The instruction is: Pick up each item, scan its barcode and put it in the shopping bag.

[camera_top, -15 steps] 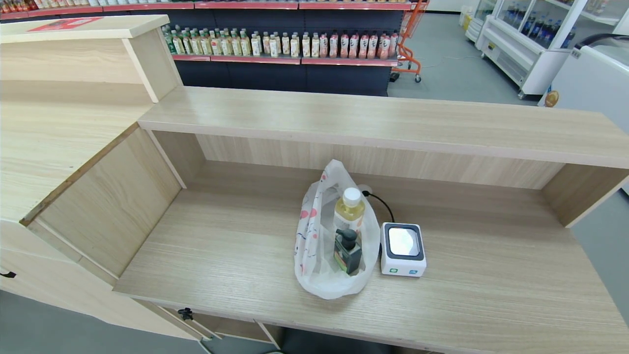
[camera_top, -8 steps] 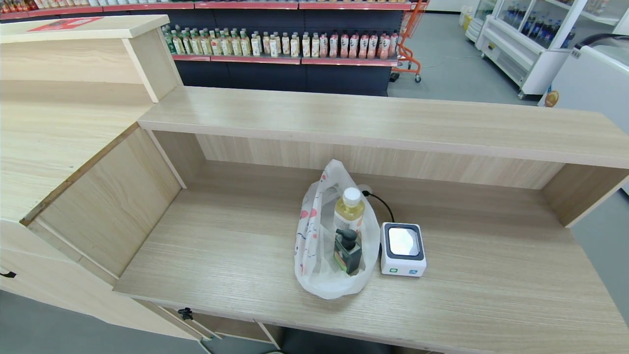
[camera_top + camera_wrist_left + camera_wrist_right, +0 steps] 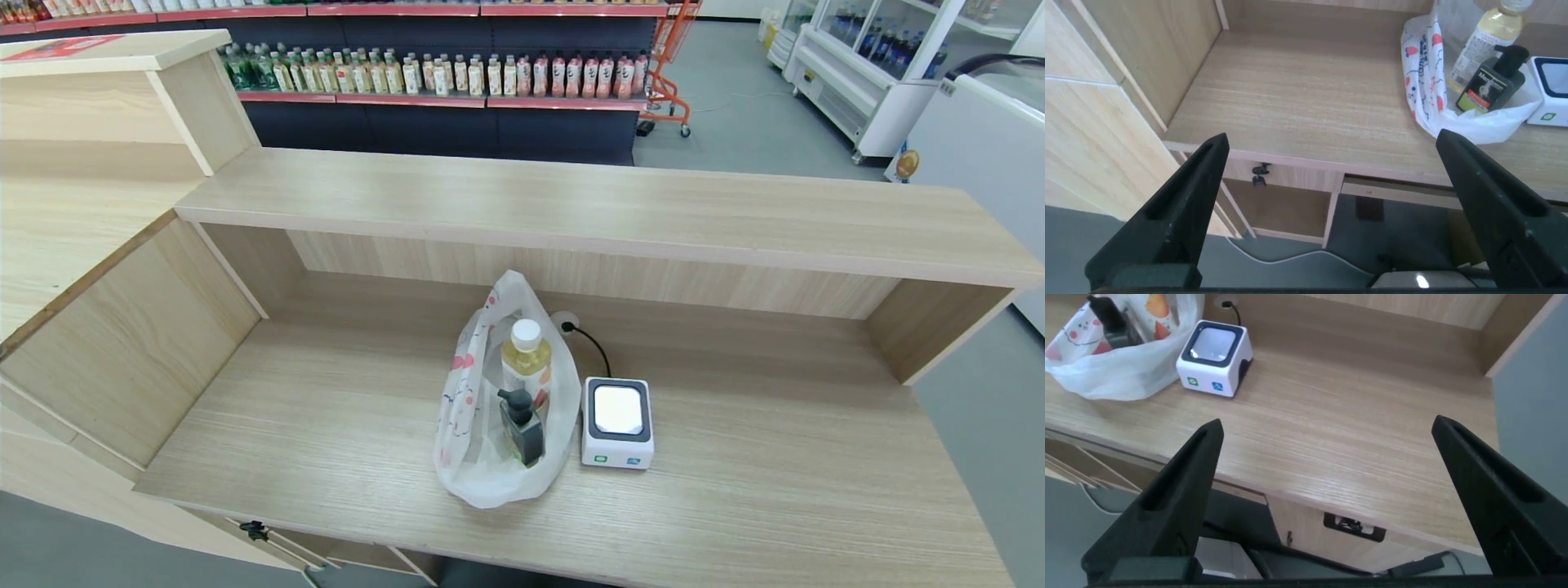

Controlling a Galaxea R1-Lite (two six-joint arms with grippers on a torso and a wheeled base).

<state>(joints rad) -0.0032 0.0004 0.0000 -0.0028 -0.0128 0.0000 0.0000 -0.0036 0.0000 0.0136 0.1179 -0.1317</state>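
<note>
A white shopping bag (image 3: 469, 425) with red and blue prints stands on the wooden counter (image 3: 326, 408), its mouth wide. Inside it stand a yellow drink bottle with a white cap (image 3: 525, 355) and a dark pump bottle (image 3: 521, 420). Just right of the bag sits the white barcode scanner (image 3: 616, 420), its cable running to the back. The left gripper (image 3: 1331, 204) hangs open above and in front of the counter's front edge, left of the bag (image 3: 1429, 73). The right gripper (image 3: 1327, 498) is open too, above and in front of the front edge, to the right of the scanner (image 3: 1214, 358). Both hold nothing.
A raised shelf (image 3: 571, 204) runs along the back of the counter, with wooden side walls at both ends. A taller wooden unit (image 3: 82, 163) stands at the left. Store shelves with bottles (image 3: 449, 73) and chest freezers (image 3: 898, 73) lie beyond. A drawer lock (image 3: 1260, 173) sits under the counter edge.
The whole head picture has shifted left, so the camera has moved. The bag, bottles and scanner have kept their places on the counter.
</note>
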